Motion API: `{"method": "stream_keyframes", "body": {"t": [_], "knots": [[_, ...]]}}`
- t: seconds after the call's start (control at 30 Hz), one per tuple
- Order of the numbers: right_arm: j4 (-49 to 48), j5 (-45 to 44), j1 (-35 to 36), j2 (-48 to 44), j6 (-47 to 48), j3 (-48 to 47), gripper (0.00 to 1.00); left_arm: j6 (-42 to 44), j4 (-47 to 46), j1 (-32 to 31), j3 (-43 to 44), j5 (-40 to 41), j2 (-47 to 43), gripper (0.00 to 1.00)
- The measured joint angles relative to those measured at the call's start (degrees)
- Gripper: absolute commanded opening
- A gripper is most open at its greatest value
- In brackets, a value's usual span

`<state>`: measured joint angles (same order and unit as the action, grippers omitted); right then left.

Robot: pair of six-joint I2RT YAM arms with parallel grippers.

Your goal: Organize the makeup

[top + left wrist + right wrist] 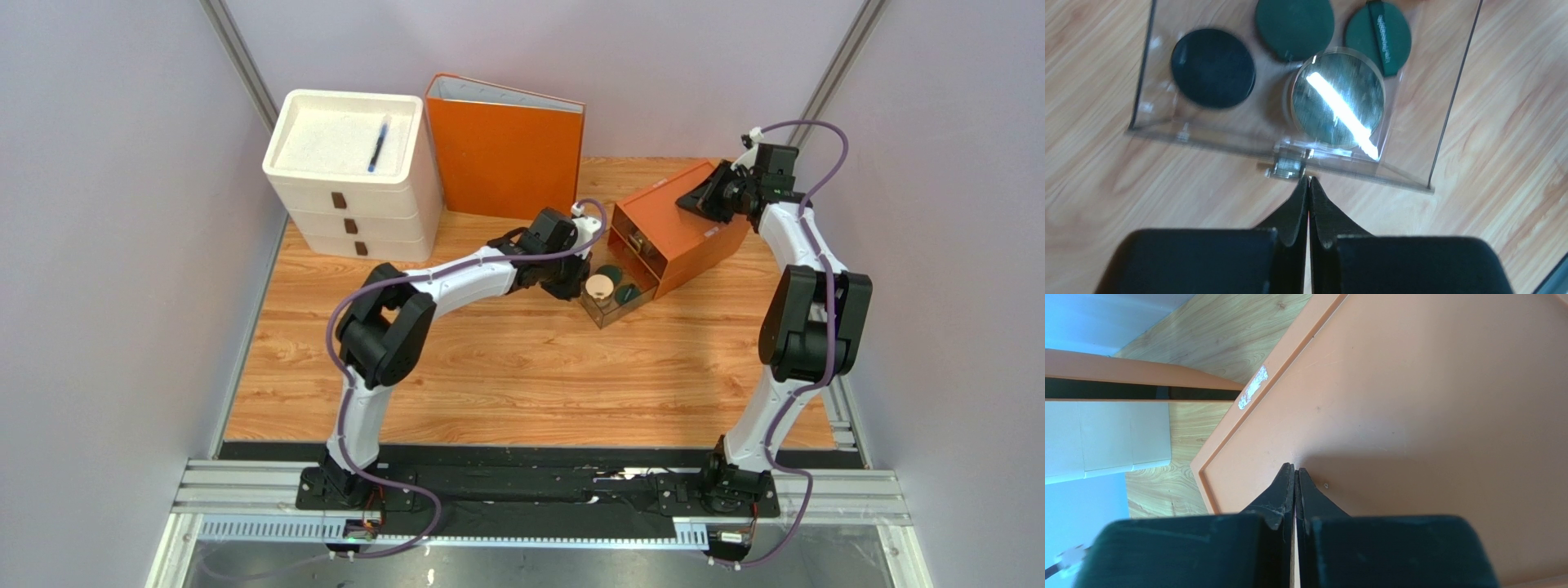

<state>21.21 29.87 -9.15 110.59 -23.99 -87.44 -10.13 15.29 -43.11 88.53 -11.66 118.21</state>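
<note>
A clear drawer (pixel 1229 136) stands pulled out of the orange box (pixel 678 239). In it lie a black round pot (pixel 1213 68), a dark green twin-disc compact (pixel 1295 27) and a round gold-rimmed jar (pixel 1336 99); the jar also shows in the top view (pixel 600 287). My left gripper (pixel 1308 179) is shut and empty, its tips right at the drawer's small handle (pixel 1287 166). My right gripper (pixel 1296 468) is shut and empty, its tips on the orange box's flat top (pixel 1425 404). The foundation bottles and the clear tube are out of view.
An orange binder (pixel 505 145) stands upright at the back. A white three-drawer unit (pixel 353 172) sits at the back left with a blue pen (pixel 379 145) on top. The wood table (pixel 515 368) is walled in by grey panels on both sides.
</note>
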Motion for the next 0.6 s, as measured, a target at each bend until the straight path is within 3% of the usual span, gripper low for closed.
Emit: {"method": "stream_keyframes", "body": {"t": [0.2,0.6], "knots": [[-0.17,0.13,-0.04,0.09,-0.02,0.0,0.0,-5.51,-1.03,0.0,9.9,-7.1,9.46,0.0],[-0.22,0.44,-0.15,0.17,-0.04,0.0,0.0,-23.89,-13.94,-0.35,23.43,-13.35,23.63,0.0]]}}
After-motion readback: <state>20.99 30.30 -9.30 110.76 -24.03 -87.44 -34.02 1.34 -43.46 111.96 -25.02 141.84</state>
